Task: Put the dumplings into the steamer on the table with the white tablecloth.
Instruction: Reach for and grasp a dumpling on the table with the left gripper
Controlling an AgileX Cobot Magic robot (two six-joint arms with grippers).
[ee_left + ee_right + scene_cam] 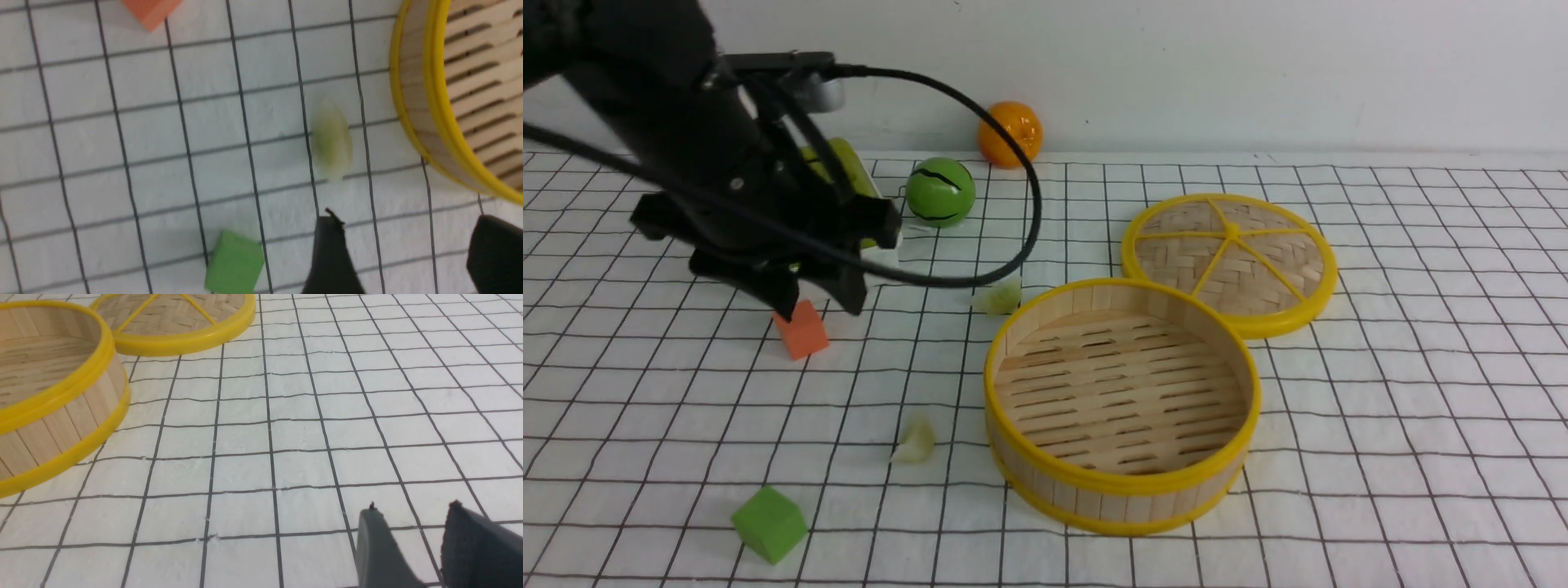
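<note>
Left wrist view: 1 dumpling [333, 141] near open fingers [333, 253], untouched.

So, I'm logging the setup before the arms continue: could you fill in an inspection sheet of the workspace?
Surface: white tablecloth with a thin black grid.
Job's things: steamer upright; near dumpling and far dumpling on the cloth outside it.
Clutter: woven disc, green cube, orange-red cube, green ball, orange ball; yellow-green item partly hidden.
Grippers: left gripper open, holding nothing; right gripper open, holding nothing.
Cables: black cable looping beside the left arm.
Surroundings: pale wall behind.
</note>
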